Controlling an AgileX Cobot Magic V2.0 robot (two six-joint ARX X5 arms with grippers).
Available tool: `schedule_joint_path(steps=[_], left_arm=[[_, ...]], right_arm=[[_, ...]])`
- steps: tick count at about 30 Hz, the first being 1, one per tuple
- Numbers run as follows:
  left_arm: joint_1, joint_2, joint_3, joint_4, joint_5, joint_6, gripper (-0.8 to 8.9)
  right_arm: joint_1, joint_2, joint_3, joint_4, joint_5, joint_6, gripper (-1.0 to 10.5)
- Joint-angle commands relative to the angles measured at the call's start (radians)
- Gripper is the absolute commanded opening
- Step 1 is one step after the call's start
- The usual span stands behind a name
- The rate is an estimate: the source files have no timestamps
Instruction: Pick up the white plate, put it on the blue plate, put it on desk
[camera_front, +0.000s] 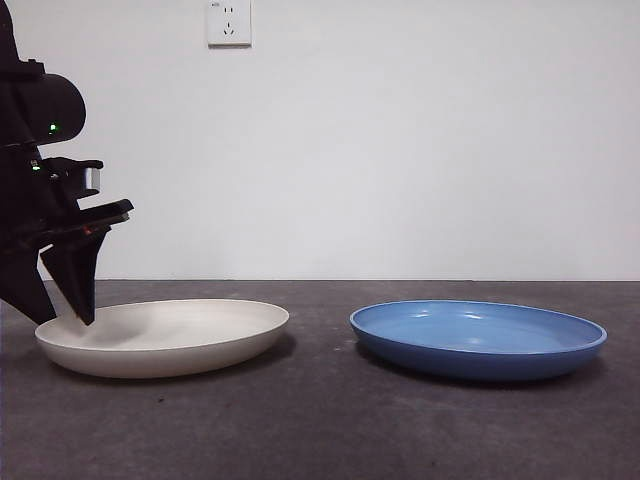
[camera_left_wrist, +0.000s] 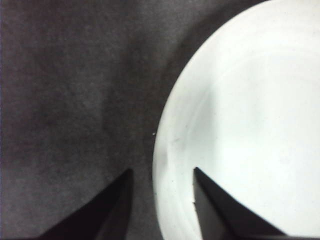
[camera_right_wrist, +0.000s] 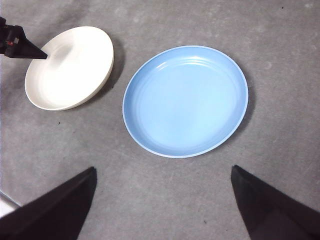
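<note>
At the far left, the left gripper (camera_front: 65, 315) hangs at the outer rim of the white plate (camera_front: 165, 337), jaws parted narrowly and straddling that rim, one jaw over the dish, one outside above the surface (camera_front: 320, 430). The plate lies flat, so the rim is the only grip. Well apart to its right sits the blue plate (camera_front: 478, 338). The right gripper (camera_right_wrist: 162, 200) waits high, jaws wide. No readable writing shows.
</note>
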Motion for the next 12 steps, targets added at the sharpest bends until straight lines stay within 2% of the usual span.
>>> schedule_joint_path(steps=[1, 8, 12], left_arm=[[-0.002, 0.016, 0.021, -0.008, 0.001, 0.005, 1.17], [-0.002, 0.016, 0.021, -0.023, -0.012, 0.005, 0.98], [-0.002, 0.016, 0.021, -0.022, -0.013, 0.004, 0.07]], right_arm=[[0.003, 0.006, 0.019, 0.01, 0.0, 0.01, 4.3], [0.003, 0.006, 0.019, 0.01, 0.0, 0.01, 4.3], [0.003, 0.006, 0.019, 0.01, 0.0, 0.01, 4.3]])
